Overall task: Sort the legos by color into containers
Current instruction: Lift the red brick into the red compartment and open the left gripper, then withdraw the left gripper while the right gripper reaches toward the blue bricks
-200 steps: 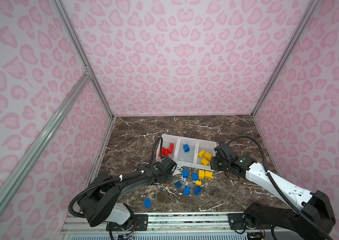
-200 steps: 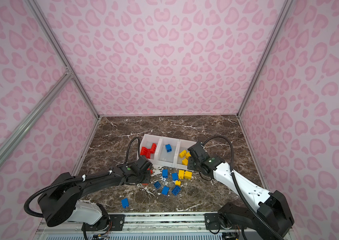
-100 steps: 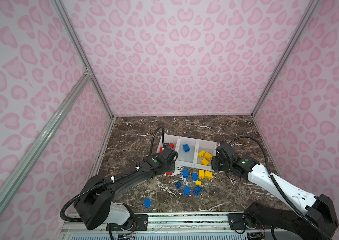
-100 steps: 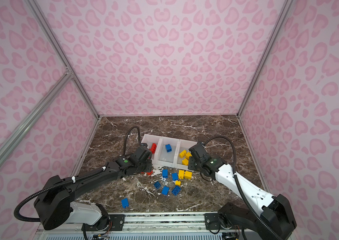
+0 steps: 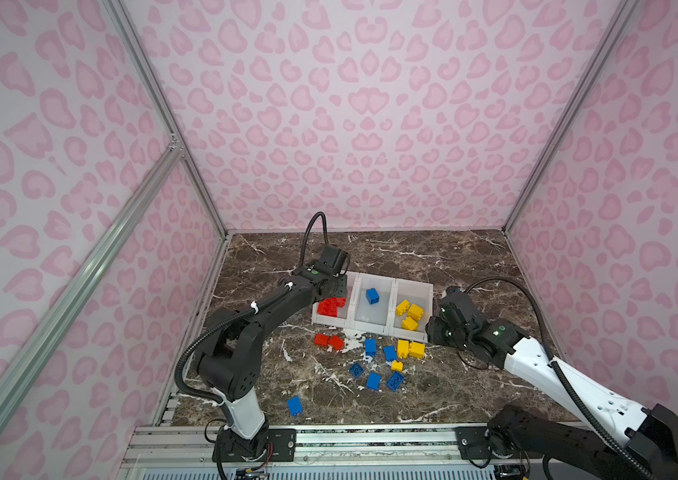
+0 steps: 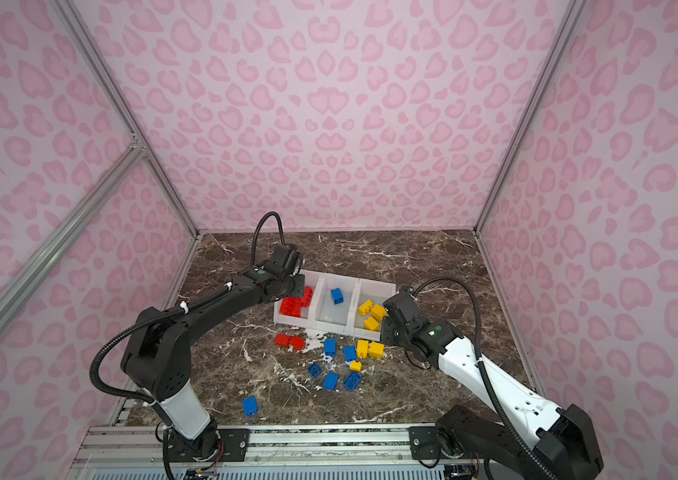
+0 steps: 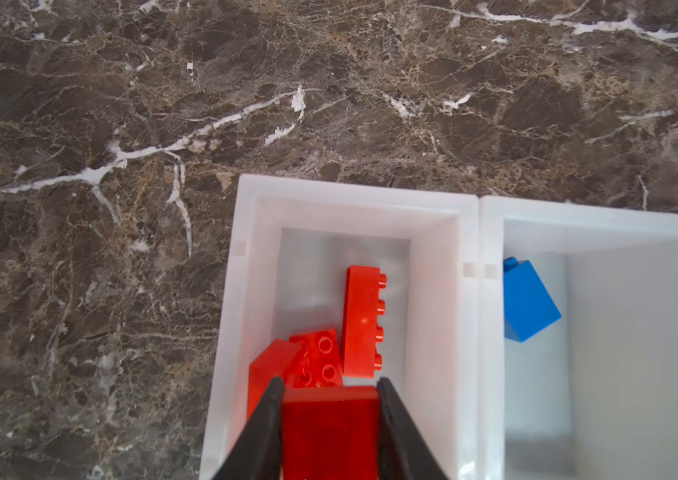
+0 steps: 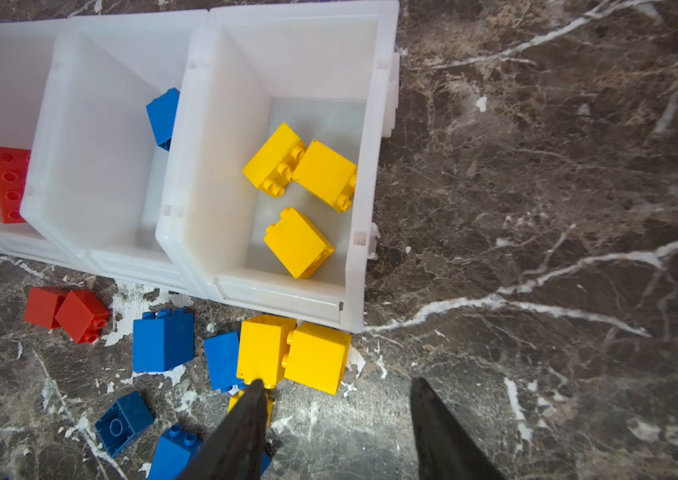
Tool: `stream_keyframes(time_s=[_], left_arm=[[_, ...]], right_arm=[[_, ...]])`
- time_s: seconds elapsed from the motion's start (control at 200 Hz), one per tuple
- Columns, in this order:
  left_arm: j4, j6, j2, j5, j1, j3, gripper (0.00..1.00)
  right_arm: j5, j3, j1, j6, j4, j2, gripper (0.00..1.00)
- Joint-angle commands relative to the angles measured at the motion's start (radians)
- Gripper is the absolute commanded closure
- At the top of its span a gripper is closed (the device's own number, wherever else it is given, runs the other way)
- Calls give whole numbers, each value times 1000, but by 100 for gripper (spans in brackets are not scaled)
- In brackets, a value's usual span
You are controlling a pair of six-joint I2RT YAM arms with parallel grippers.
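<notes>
Left gripper (image 7: 329, 386): jaws clamped on a red brick (image 7: 329, 432). Only the left wrist view shows this. The brick's near end runs off the frame edge, so its length cannot be told. It hangs over the red bin (image 7: 246, 291), the end one of the three containers (image 5: 370, 330). In both top views the wrist housing covers the fingers and the held piece.

Beneath it in that bin: a long red piece (image 7: 364, 322) on its side, and a studs-up red piece (image 7: 318, 359) partly covered by the held one. More red shows beside a finger, so the count is uncertain.

Middle bin: one blue brick (image 7: 528, 303). In the right wrist view the divider wall half hides it.

Right gripper (image 8: 337, 384): jaws apart, nothing between them, over the bare marble table (image 8: 536, 208). It is just beside a yellow pair (image 8: 293, 353) lying at the front wall of the yellow bin (image 8: 279, 295), which holds three yellow bricks (image 8: 300, 243). One fingertip overlaps the pair's edge; it is well above them, not touching.

Loose on the table: two red bricks (image 5: 328, 340), a blue cluster (image 5: 373, 381) and a small yellow brick (image 5: 397, 366), the last mostly behind a finger in the right wrist view.

Top views only: a lone blue brick (image 5: 295, 406), well apart from the rest, toward the table's front edge.
</notes>
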Motion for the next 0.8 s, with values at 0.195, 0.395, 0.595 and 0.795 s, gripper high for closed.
stream_keyframes(time_s=[0.195,0.395,0.595,0.795], left_arm=[[-24,49,91,19,27,117,48],[-26,45,76,19,27,112,41],[-16,16,8,28,27,60,41],[7,-22,-115,40,27,-60,41]], right_arm=[[39,-8,-18,-1,-36,-50,41],[43,-12,-33,-5,-50,-79,41],[38,-23,-38,-5,-54,-93,41],[29,-40,-37,3,-45,-105,42]])
